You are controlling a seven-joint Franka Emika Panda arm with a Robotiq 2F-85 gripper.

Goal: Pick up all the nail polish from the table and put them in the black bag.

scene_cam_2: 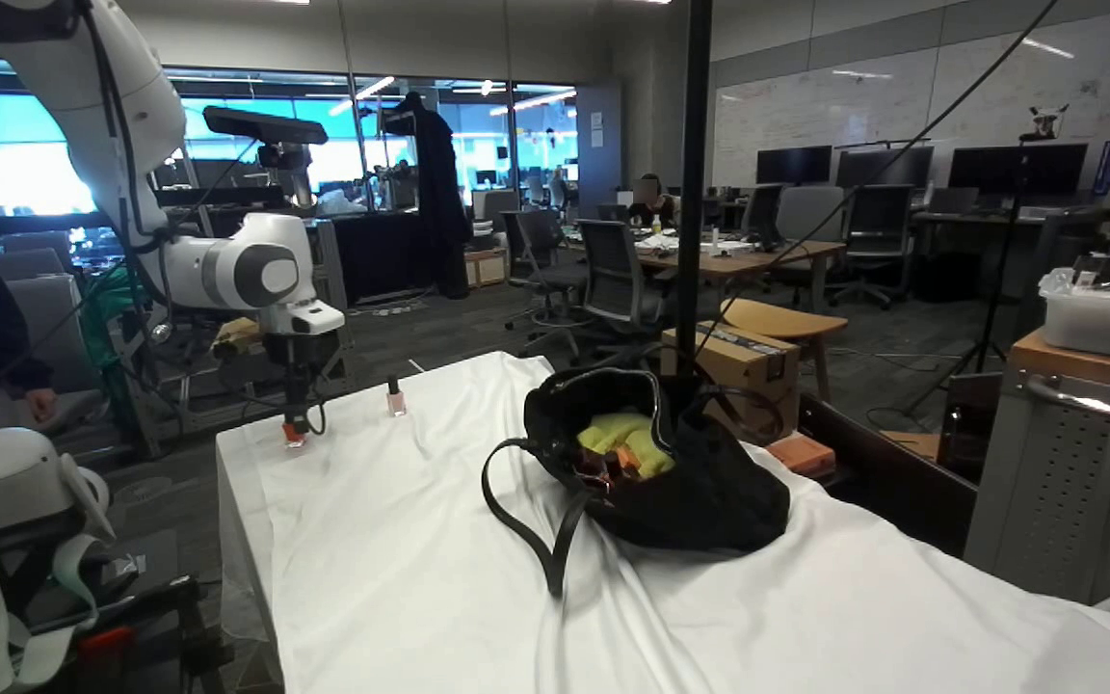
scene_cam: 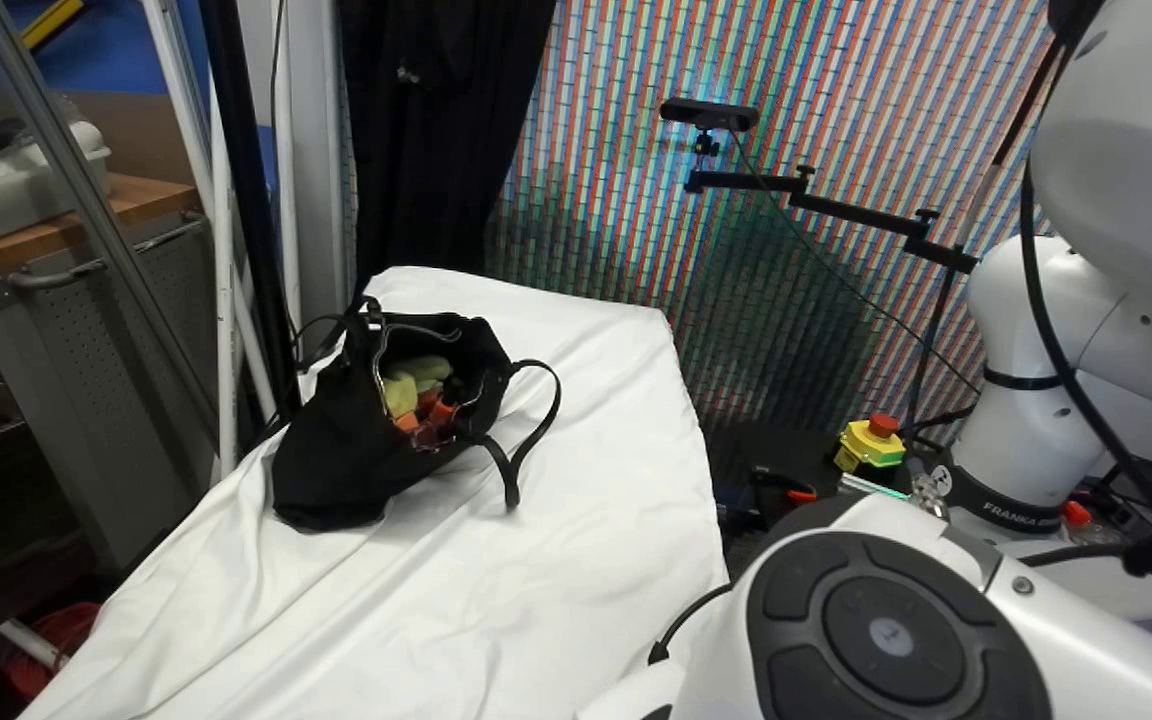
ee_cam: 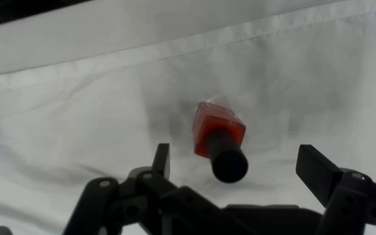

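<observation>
On the white-covered table [scene_cam_2: 372, 540], near the edge, looks like time to grab the red nail polish [ee_cam: 215, 124], so next likely needs to line up, maybe dip a little, and squeeze. Stands up tall with the cap [ee_cam: 227, 160] on top, long way up and down, seen in the wrist view between the far-apart jaws of the empty gripper [ee_cam: 234, 156], touching neither. Farther out, likely has to fetch the upright pink nail polish [scene_cam_2: 396, 400] too, and drop both in the black bag [scene_cam_2: 709, 492], well apart from the bottles.

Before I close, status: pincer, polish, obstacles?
Pincer open. Red polish bottle standing between its jaws, ungripped. Pale pink bottle stands apart; nothing seen blocking the grip.
</observation>
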